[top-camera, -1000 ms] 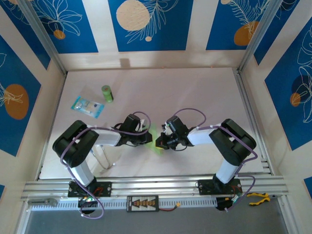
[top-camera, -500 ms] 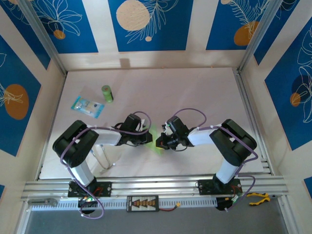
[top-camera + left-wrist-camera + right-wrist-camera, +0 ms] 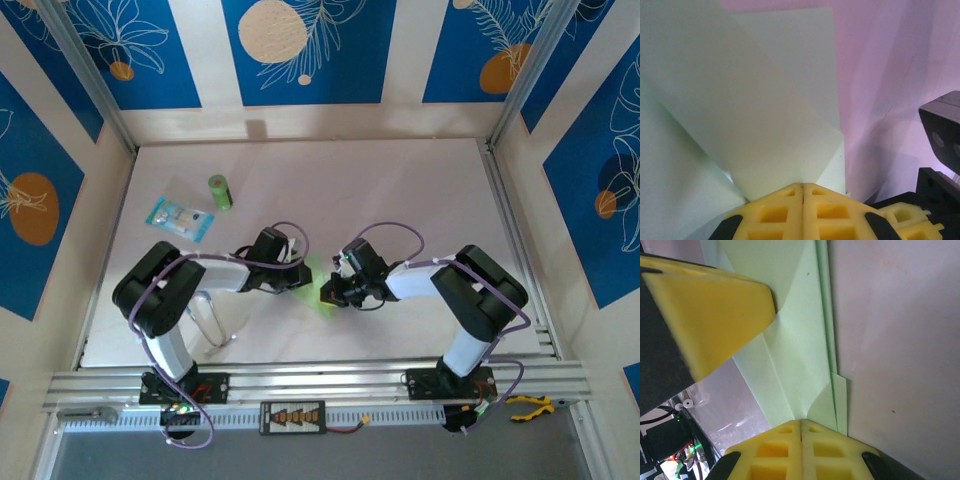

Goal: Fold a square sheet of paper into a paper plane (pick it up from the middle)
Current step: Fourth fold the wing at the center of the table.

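Observation:
The square sheet of paper [image 3: 317, 274] is pale green and folded into creased, layered flaps; it sits between both grippers near the table's middle front. I cannot tell whether its shape is the paper plane. My left gripper [image 3: 302, 281] is shut on the paper's left side; in the left wrist view the paper [image 3: 740, 100] fans out from the closed yellow fingertips [image 3: 803, 185]. My right gripper [image 3: 328, 293] is shut on the right side, its fingertips [image 3: 801, 421] pinching the paper [image 3: 800, 355] along a crease. The left gripper's yellow finger [image 3: 705, 310] presses the paper from the other side.
A small green cylinder [image 3: 219, 191] and a clear blue-printed packet [image 3: 180, 217] lie at the far left of the table. A thin metal object [image 3: 212, 322] is beside the left arm. An aluminium rail [image 3: 320, 382] runs along the near edge.
The left arm has shifted slightly away from the near edge. Both grippers stay shut on the paper, which has barely moved.

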Motion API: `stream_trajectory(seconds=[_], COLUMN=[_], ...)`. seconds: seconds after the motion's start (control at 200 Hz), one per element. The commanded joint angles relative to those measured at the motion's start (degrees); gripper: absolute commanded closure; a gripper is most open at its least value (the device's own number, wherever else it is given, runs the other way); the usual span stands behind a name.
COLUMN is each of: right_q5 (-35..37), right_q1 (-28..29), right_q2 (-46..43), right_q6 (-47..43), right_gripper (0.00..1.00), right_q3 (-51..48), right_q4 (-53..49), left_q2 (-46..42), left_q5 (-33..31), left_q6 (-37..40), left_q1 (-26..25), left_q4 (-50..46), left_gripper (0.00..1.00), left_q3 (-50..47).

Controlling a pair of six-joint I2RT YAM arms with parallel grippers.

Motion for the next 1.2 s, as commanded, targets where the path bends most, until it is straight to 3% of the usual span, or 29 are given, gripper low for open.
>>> stream_trajectory(seconds=[0.0,1.196], right_q5=[3.42,2.06], right_q1=[-0.26,-0.61], right_q2=[1.77,2.97], right_q6=[-1.41,-2.86], right_gripper=[1.0,1.0], right_q3=[-2.77,-3.08], right_q4=[-9.58,-9.41], left_q2=[3.4,8.21], left_q5=[-3.65,-3.38], left_q6=[0.87,8.48], left_q1=[2.12,15.34], left_q4=[-1.26,-12.02], left_gripper=[0.96,0.96], left_q3=[0.37,12.75])
